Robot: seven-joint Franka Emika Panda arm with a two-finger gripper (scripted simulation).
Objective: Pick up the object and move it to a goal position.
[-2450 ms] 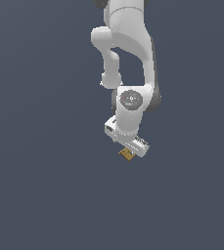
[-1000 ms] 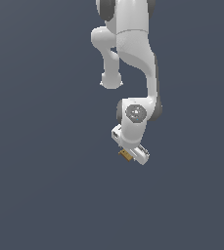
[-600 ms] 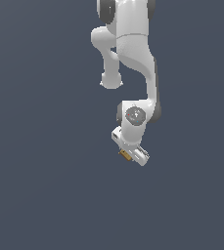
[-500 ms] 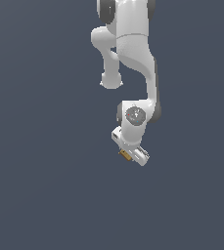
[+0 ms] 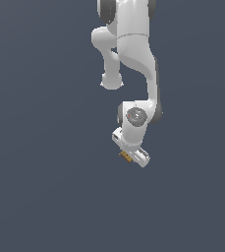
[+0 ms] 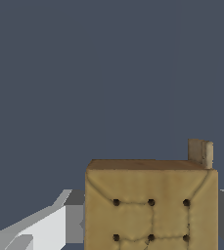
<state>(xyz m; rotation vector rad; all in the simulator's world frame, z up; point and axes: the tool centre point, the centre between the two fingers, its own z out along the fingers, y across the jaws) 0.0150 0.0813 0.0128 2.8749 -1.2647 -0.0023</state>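
Plain slate-grey background fills both views. Reaching down from the white arm (image 5: pixel 133 54), the tool (image 5: pixel 130 156) is closed on the tan-brown block (image 5: pixel 126 156), which sits between its fingers (image 6: pixel 45 229), dotted face (image 6: pixel 151 215) toward the wrist camera.

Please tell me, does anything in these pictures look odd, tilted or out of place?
Nothing looks damaged or spilled. The small tan-brown square block with dark dots sits between the fingers of the white gripper, and a small tab sticks up at one of its corners. In the exterior view only a sliver of it shows beneath the gripper.
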